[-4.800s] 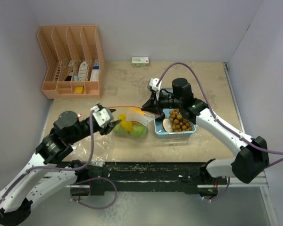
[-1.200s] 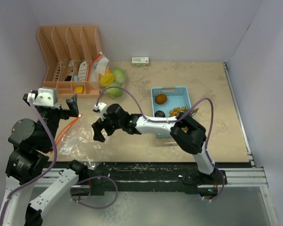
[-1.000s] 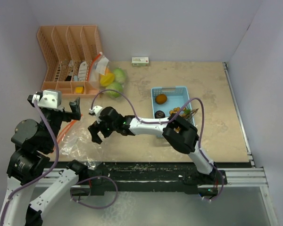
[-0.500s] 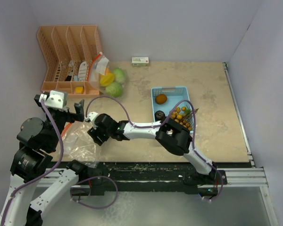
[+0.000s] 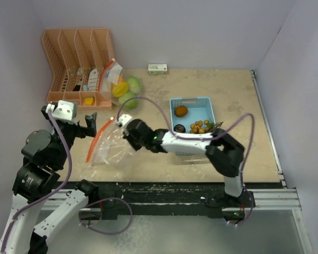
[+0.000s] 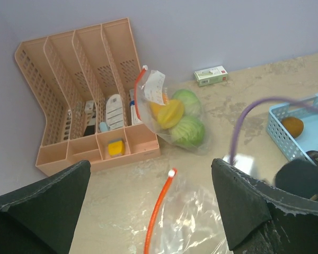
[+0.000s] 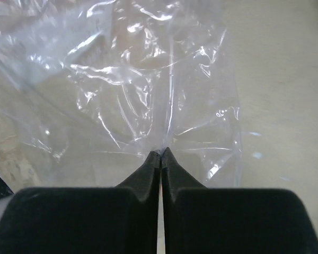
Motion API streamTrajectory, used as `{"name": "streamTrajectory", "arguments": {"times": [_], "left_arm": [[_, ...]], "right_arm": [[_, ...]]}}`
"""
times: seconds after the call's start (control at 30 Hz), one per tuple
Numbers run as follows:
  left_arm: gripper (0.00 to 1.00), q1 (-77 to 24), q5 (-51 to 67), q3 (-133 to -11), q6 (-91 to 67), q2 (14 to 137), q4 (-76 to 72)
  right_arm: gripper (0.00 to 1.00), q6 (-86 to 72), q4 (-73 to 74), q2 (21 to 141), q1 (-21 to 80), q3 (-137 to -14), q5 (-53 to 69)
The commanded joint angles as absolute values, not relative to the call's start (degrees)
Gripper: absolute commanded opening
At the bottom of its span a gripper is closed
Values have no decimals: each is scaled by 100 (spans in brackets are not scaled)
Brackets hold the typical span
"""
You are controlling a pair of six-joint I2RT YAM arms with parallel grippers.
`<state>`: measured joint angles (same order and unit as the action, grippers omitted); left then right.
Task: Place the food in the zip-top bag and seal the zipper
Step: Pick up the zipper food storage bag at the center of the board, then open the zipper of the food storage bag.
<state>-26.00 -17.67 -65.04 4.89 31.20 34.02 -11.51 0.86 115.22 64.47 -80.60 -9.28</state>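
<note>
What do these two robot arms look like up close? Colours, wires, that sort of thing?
The left arm and right arm both mix chunky black joints with smooth white shell segments. A purple cable loops loosely along each. A small white camera box sits at each wrist, and the fingers are matte black wedges.

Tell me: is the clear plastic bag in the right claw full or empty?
Empty: only beige tabletop shows through the clear plastic bag pinched by the right claw.

zip-top bag (image 7: 164,90): clear glossy crinkled plastic film | tabletop (image 5: 233,100): matt mottled stone-look | rack (image 6: 58,79): matt peach perforated plastic | tray (image 5: 191,99): pale-blue plastic
</note>
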Motion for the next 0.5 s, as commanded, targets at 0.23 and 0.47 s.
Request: {"name": "streamTrajectory", "arguments": {"times": [0.23,0.47], "left_arm": [[99,-2605,-1646,-6689,-823,3499,2980],[100,-2605,-1876,-6584,-1155,3578,2885]], "right_arm": [[0,15,-940,8434,5056,-6270,255],[0,488,-808,7286,4658,-5909,1236]]}}
